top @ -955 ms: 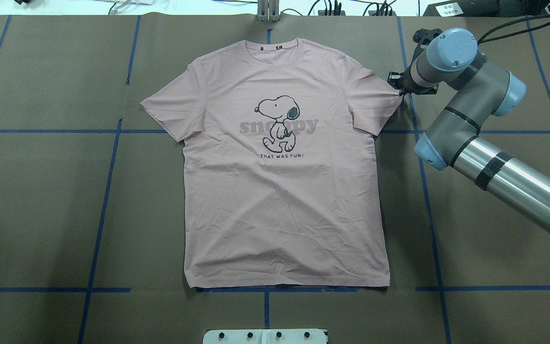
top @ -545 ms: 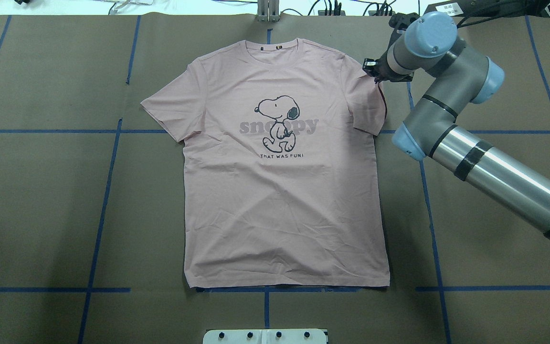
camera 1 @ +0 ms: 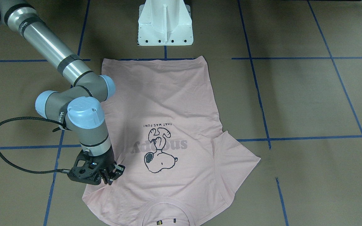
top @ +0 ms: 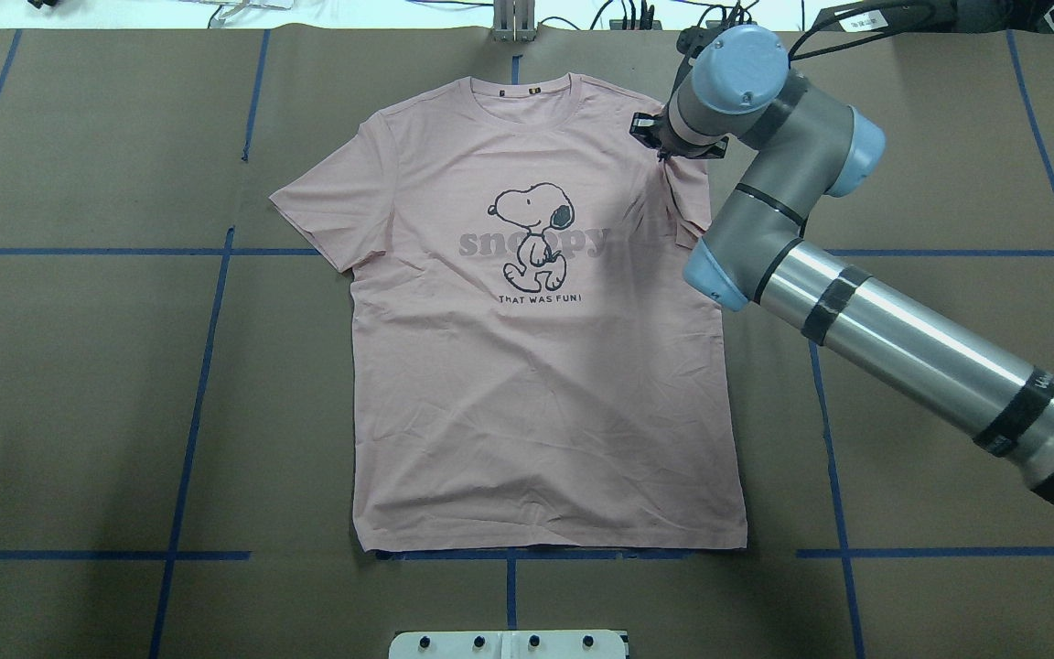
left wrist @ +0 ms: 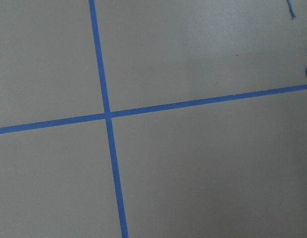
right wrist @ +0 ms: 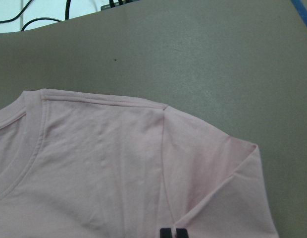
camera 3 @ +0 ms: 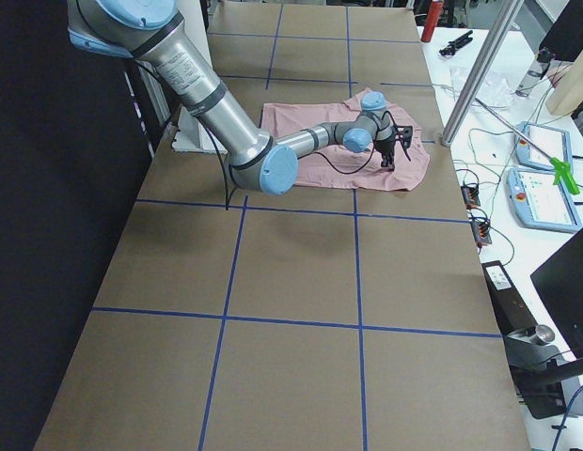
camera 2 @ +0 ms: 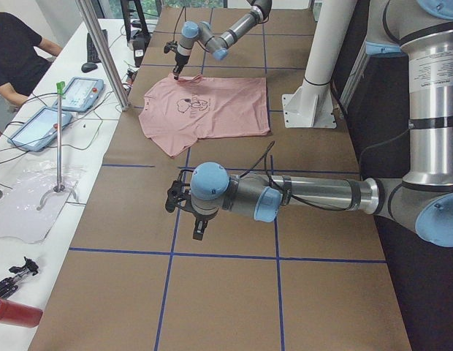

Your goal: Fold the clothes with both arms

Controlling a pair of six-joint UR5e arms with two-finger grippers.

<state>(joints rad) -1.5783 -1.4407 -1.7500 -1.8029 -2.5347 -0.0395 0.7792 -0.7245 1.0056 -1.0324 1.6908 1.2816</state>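
T-shirt (top: pixel 536 394): 1, pink, flat and print-up on the table (top: pixel 79 394). The right claw (top: pixel 658 146) pinches 1 sleeve (top: pixel 673 206), fingers just starting to open on its edge, the sleeve doubled over the chest beside the claw. The left claw (camera 2: pixel 199 230) hangs over the table, well apart from the shirt; open or closed, I cannot tell.

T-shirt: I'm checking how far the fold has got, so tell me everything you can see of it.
The T-shirt is pale pink, soft-looking knit, short-sleeved, with a black-outlined cartoon dog over mauve lettering and a small black caption. It lies face up, lightly wrinkled, on the brown table, collar away from the robot. Its left sleeve is spread flat. Its right sleeve is lifted and doubled in over the shoulder, pinched by the right gripper, jaws just starting to open. Nothing else touches it.
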